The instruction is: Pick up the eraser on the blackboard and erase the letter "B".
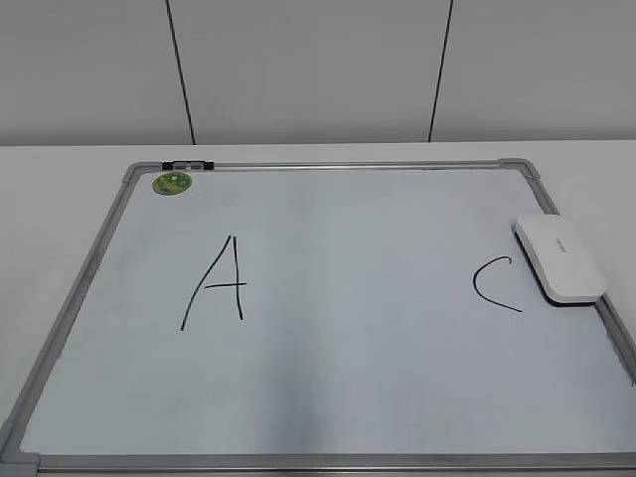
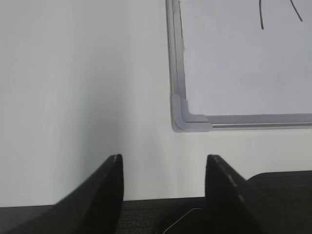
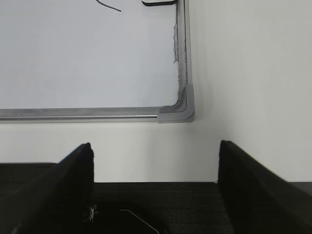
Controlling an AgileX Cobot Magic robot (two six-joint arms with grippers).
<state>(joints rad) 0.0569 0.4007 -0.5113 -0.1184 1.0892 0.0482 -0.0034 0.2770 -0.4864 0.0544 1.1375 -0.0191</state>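
Observation:
The white eraser [image 1: 559, 258] lies on the right side of the blackboard [image 1: 348, 348], just right of the "C" [image 1: 494, 284]. Its dark underside edge shows at the top of the right wrist view [image 3: 158, 2]. An "A" [image 1: 219, 283] stands at the left. No letter "B" shows; the board between the "A" and the "C" is blank. My left gripper [image 2: 165, 161] is open and empty over the table, near the board's front left corner [image 2: 183, 114]. My right gripper [image 3: 155, 148] is open and empty near the front right corner [image 3: 183, 109]. Neither gripper shows in the exterior view.
A round green magnet [image 1: 171, 183] sits in the board's far left corner, with a small black and grey clip [image 1: 188, 164] on the top frame beside it. The board's surface is frayed along the right frame [image 3: 175, 44]. A white table surrounds the board; a wall stands behind.

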